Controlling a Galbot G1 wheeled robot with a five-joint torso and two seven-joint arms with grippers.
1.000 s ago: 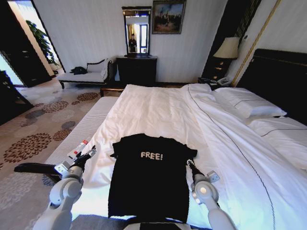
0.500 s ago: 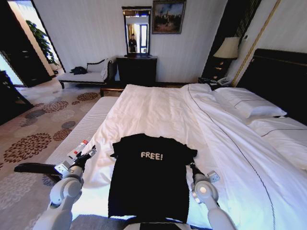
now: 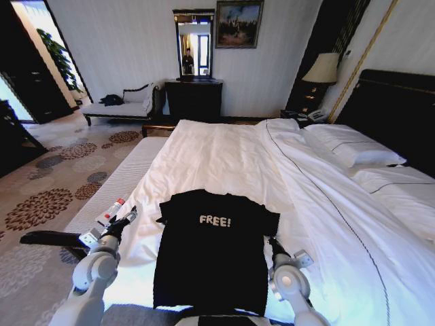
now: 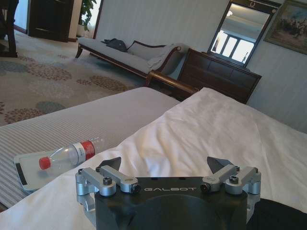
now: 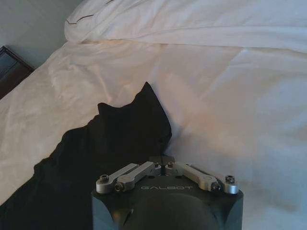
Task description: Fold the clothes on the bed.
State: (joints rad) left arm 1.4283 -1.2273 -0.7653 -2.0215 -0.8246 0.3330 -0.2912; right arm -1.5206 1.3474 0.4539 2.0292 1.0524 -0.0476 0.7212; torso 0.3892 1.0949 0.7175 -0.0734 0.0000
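We saw the black T-shirt (image 3: 212, 251) lying flat at lower centre on the bed (image 3: 224, 153). Our right gripper (image 5: 163, 162) was pinched together at its sleeve edge; our left gripper (image 4: 165, 165) hung spread apart, lower left.

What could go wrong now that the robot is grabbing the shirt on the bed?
The right hand looks pinched shut on just the edge of the soft black short-sleeved T-shirt, below its sleeve, so the fabric might slip out, or white duvet might get pinched too. The left hand is open beside the shirt and holds nothing, so lifting may drag the shirt crooked. A clear plastic bottle with a red cap lies nearby and might get knocked.
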